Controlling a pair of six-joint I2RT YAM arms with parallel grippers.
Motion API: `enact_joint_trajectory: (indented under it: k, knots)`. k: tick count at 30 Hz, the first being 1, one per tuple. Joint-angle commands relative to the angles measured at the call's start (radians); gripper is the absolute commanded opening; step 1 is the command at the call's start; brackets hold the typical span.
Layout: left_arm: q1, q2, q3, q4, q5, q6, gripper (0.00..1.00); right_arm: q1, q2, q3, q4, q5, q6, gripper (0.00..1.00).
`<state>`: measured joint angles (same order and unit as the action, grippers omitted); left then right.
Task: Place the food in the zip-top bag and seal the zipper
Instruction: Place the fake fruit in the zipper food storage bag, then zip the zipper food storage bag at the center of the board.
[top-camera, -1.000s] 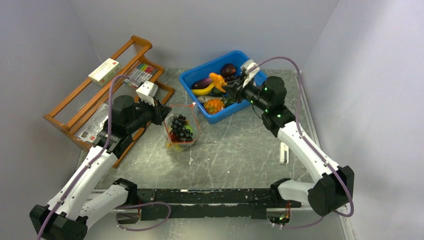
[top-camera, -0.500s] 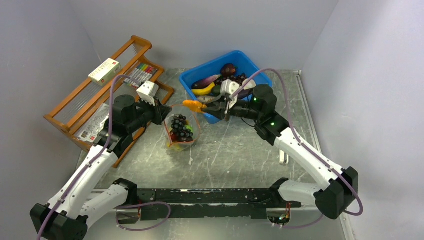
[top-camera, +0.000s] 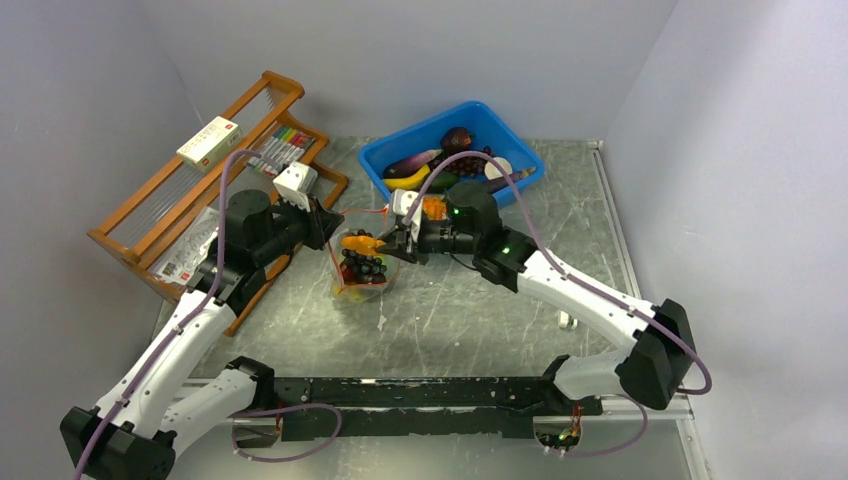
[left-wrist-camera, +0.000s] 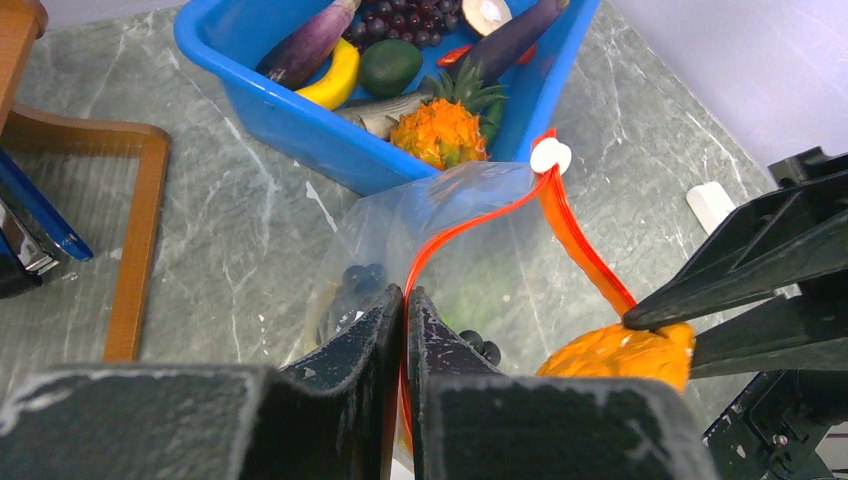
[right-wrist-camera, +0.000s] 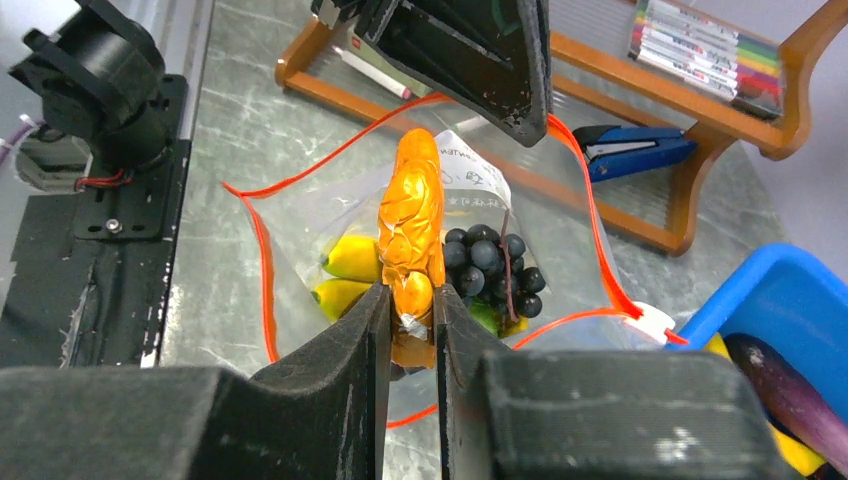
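Observation:
The clear zip-top bag (top-camera: 362, 272) stands open in the middle of the table, its red-orange zipper (left-wrist-camera: 575, 240) spread wide. My left gripper (left-wrist-camera: 404, 300) is shut on the zipper's left side and holds the mouth open. Inside lie a grape cluster (right-wrist-camera: 490, 262), yellow bananas (right-wrist-camera: 350, 260) and a bit of green. My right gripper (right-wrist-camera: 410, 300) is shut on a bumpy orange food piece (right-wrist-camera: 410, 225) and holds it just over the bag's mouth; it also shows in the top view (top-camera: 362, 242).
A blue bin (top-camera: 385, 158) at the back holds more toy food: eggplants, a banana, an orange pineapple (left-wrist-camera: 440, 130). A wooden rack (top-camera: 200, 170) with markers and a box stands at the back left. A small white object (top-camera: 567, 318) lies on the table at right.
My right gripper has carried the orange piece from the blue bin leftward to above the bag's mouth. The left gripper and the bag have stayed put.

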<state>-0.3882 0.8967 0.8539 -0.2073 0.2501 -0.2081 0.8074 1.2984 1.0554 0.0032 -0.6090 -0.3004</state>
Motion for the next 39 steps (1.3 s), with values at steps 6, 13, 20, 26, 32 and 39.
enact_joint_trajectory:
  k: [6, 13, 20, 26, 32, 39]
  knots:
    - [0.009, -0.003, 0.010, 0.017, 0.005, 0.010, 0.07, 0.042, 0.073, 0.095, -0.037, 0.182, -0.048, 0.17]
    - [0.009, -0.006, 0.010, 0.018, 0.014, 0.007, 0.07, 0.063, 0.092, 0.105, -0.050, 0.216, -0.073, 0.25]
    - [0.009, -0.002, 0.012, 0.016, 0.021, 0.008, 0.07, 0.075, 0.093, 0.123, -0.074, 0.217, -0.077, 0.40]
    - [0.009, -0.004, 0.010, 0.017, 0.016, 0.011, 0.07, 0.073, 0.057, 0.106, -0.048, 0.185, -0.085, 0.43]
    - [0.009, -0.006, 0.005, 0.025, 0.022, 0.012, 0.07, 0.058, 0.046, 0.117, -0.020, 0.204, -0.111, 0.43]
    - [0.008, -0.007, 0.005, 0.025, 0.023, 0.013, 0.07, -0.104, 0.102, 0.200, -0.114, 0.031, -0.145, 0.46]
